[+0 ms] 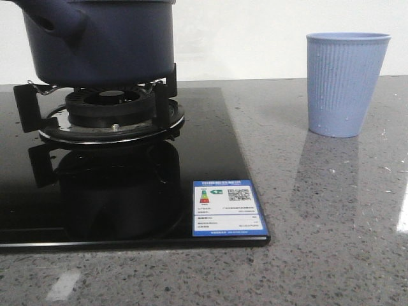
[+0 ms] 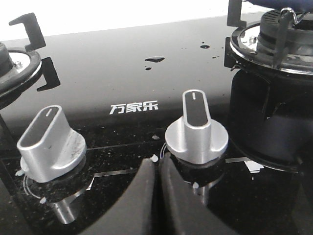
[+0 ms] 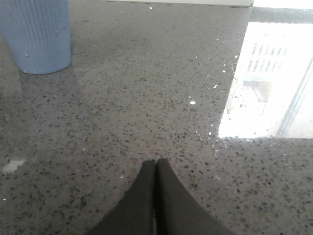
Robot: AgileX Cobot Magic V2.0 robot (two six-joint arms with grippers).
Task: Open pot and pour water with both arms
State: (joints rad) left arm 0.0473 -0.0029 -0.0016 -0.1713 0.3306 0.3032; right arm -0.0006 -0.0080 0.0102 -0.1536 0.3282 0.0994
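Note:
The dark navy pot (image 1: 108, 41) stands on the gas burner (image 1: 111, 111) at the back left of the front view, its stubby hollow handle (image 1: 54, 19) pointing left; its top is cut off by the frame, so any lid is out of view. Neither arm shows in the front view. My left gripper (image 2: 157, 161) is shut and empty, low over the black glass hob just in front of the silver knobs. Over bare grey stone counter, my right gripper (image 3: 156, 162) is shut on nothing, with the pale blue ribbed cup (image 3: 39, 34) well beyond it.
The pale blue cup (image 1: 344, 83) stands on the counter at the right. Two silver knobs (image 2: 197, 129) (image 2: 49, 139) rise from the hob (image 2: 127, 73), with water drops (image 2: 154, 59) on the glass. A second burner's grate (image 2: 24, 54) shows nearby. A blue label (image 1: 228, 207) marks the hob's front right corner.

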